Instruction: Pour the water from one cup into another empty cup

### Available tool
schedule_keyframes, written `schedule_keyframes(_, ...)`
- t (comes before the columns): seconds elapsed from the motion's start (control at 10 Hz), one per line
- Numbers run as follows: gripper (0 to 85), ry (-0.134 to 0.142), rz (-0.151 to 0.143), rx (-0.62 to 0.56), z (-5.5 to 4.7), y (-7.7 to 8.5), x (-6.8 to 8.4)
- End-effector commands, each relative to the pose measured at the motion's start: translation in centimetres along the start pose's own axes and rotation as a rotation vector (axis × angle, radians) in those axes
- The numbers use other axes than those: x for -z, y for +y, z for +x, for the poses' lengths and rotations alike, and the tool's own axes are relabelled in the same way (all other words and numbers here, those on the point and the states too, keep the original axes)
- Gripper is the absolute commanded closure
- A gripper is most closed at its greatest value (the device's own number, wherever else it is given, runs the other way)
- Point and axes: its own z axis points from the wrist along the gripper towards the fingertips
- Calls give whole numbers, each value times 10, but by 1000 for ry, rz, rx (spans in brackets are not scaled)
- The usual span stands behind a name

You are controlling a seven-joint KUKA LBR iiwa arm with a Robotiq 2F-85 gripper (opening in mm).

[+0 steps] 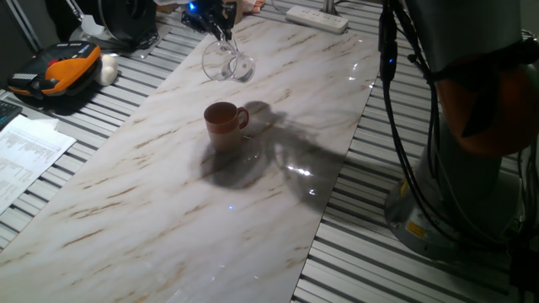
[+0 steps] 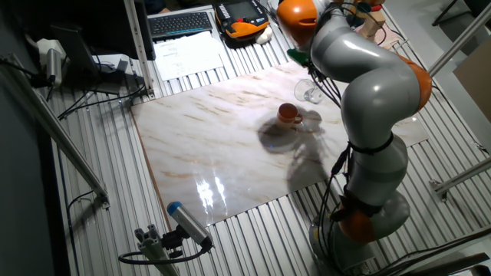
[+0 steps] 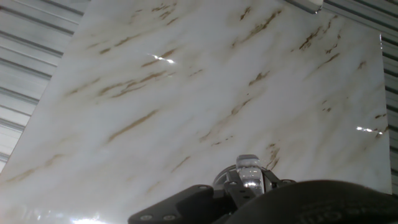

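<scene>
The transparent glass mug hangs tilted in the air above the far part of the marble slab, held at its upper edge by my gripper, which is shut on it. Water in it is too faint to tell. The terracotta-brown mug stands upright on the slab, nearer the camera than the glass mug and apart from it, handle to the right. In the other fixed view the glass mug hangs right of and above the brown mug. The hand view shows only a bit of glass at the bottom edge.
The marble slab lies on a slatted metal table. A white power strip lies at the far edge. An orange-black device and papers lie at the left. The arm's base and cables stand at the right.
</scene>
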Motion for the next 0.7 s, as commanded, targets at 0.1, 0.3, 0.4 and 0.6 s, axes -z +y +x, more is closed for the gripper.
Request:
schedule_keyframes(0.1, 850, -10, 5, -6, 1, 2, 1)
schedule_keyframes(0.3, 850, -30, 8, -14, 1, 2, 1)
schedule_keyframes(0.4, 850, -51, 20, -18, 1, 1, 2)
schedule_keyframes(0.6, 850, -59, 25, -20, 0, 1, 2)
